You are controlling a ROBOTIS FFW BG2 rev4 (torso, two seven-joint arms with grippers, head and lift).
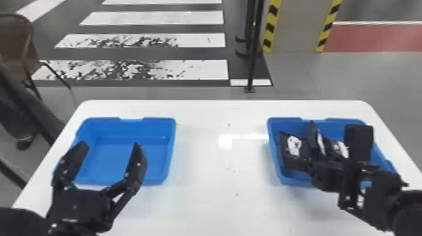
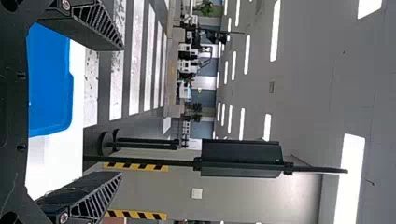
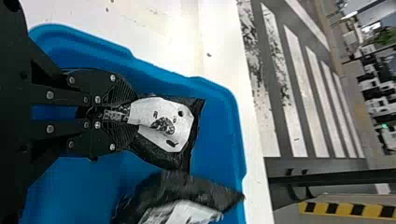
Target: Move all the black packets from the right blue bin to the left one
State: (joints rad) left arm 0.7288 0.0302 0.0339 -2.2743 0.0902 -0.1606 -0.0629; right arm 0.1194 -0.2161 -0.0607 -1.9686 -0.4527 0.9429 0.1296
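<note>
We cannot count the black packets with white labels (image 1: 340,147) beside the right claw (image 1: 303,161), since its arm hides the near part of the right blue plastic bin (image 1: 284,120). The held black packet with a crumpled white label (image 3: 163,122) has its near end hidden in the claw, and the view's edge cuts off a second black packet (image 3: 182,191) just beside it.

The bin's wall rises around the right claw. Under the left claw (image 1: 110,145) we see the left blue plastic bin (image 1: 158,125); both bins sit on the white surface (image 1: 219,204), with a black pole (image 1: 253,59) beyond.

Our right claw is clamped on the held packet, inside the right bin; the left claw's fingers stand wide apart.
</note>
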